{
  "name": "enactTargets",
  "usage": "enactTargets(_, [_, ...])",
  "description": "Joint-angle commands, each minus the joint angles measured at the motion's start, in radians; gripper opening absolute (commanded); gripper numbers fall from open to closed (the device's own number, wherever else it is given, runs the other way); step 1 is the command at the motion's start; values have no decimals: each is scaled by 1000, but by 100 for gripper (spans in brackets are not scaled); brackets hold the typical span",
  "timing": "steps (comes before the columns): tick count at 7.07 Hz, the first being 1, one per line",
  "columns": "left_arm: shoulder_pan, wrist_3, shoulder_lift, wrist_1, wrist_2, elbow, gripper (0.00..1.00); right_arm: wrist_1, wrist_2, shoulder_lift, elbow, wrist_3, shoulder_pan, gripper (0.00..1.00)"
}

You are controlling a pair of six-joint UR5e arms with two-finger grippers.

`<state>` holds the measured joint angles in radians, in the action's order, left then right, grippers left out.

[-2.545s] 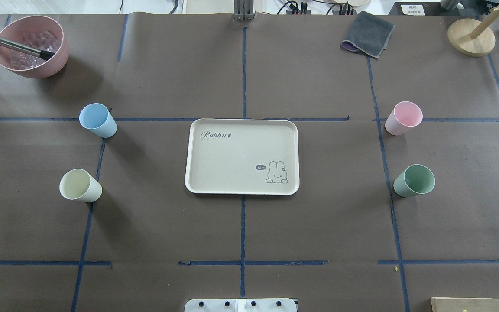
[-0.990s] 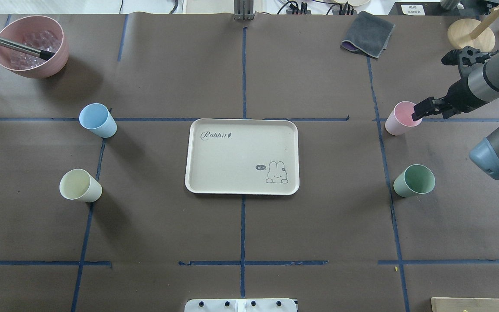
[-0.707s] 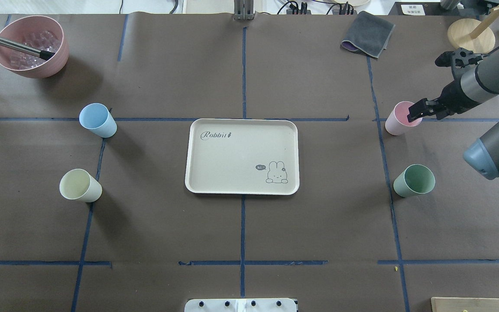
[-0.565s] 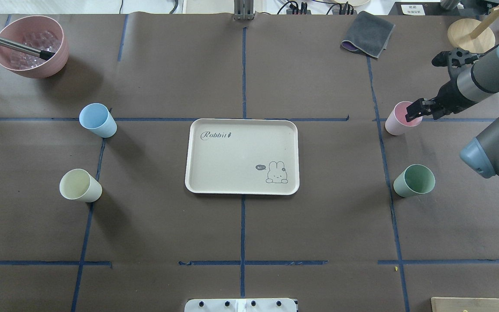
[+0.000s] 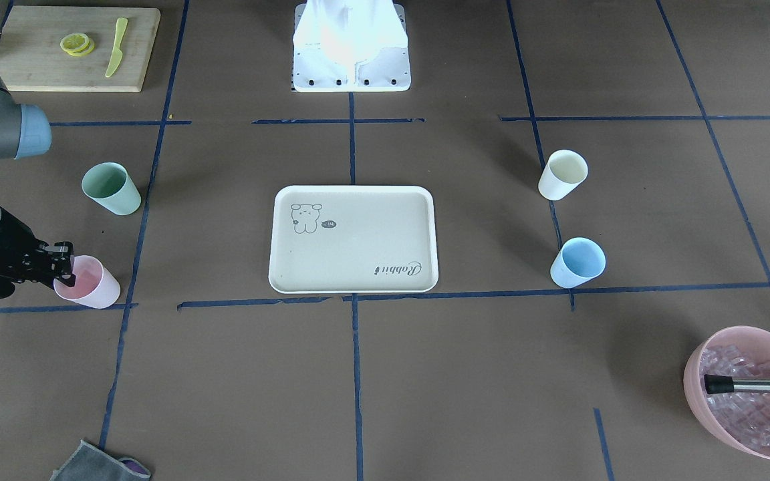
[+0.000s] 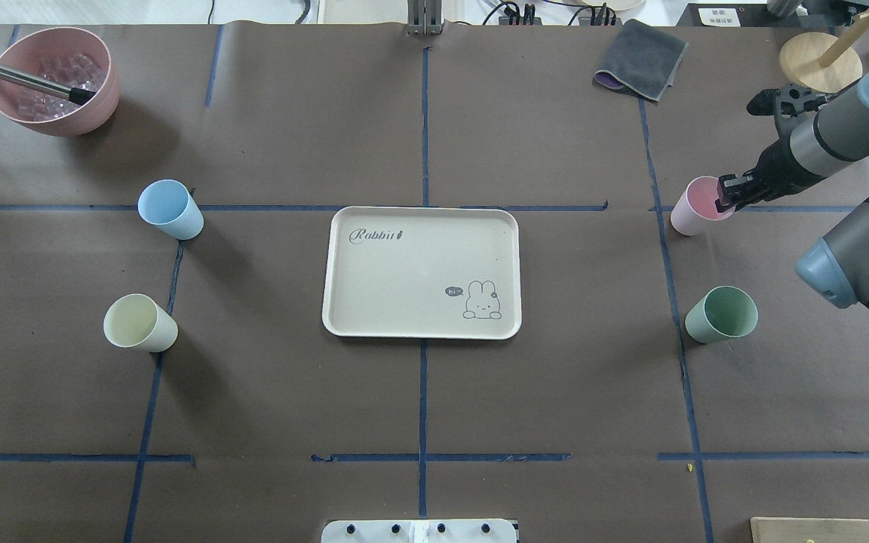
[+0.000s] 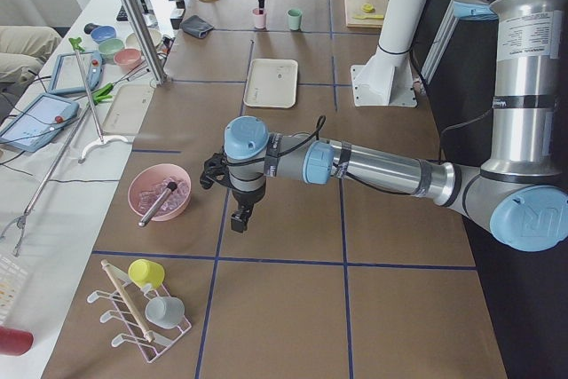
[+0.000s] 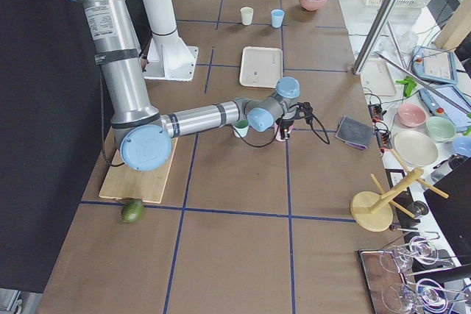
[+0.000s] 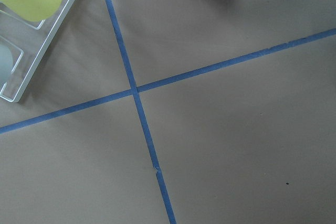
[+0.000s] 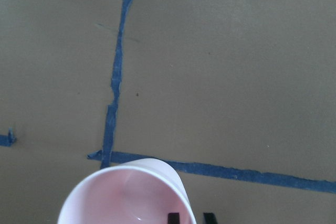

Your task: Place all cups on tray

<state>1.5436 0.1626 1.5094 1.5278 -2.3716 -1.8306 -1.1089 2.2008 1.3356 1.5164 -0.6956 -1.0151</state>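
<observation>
Nearest, tray (image 6: 419, 260) at centre; cream cup (image 6: 140, 323) and mint cup (image 6: 721, 315) flanking; blue cup (image 6: 170, 210) and pink cup (image 6: 687, 219) farther, all off-tray. Right gripper (image 6: 726, 200) narrow, astride pink rim, grasp unclear. Left gripper (image 7: 240, 219): empty, can't tell how far open.

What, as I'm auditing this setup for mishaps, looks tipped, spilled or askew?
Nothing stands out. The pink cup, green cup, yellow cup and blue cup all stand upright on the table. Nothing is spilled, and the tray lies flat and empty.
</observation>
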Motion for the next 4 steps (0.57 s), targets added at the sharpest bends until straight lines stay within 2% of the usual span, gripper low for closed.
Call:
enactTargets(1, [0,0,0,0,0,-1,100,-8,5,-28,10,-25,1,1])
enactTargets(2, [0,0,0,0,0,-1,100,-18,10,-50,40,-109,12,0])
enactTargets(4, [0,2,0,0,0,5,100,-31,1,-158,44,-357,119,0])
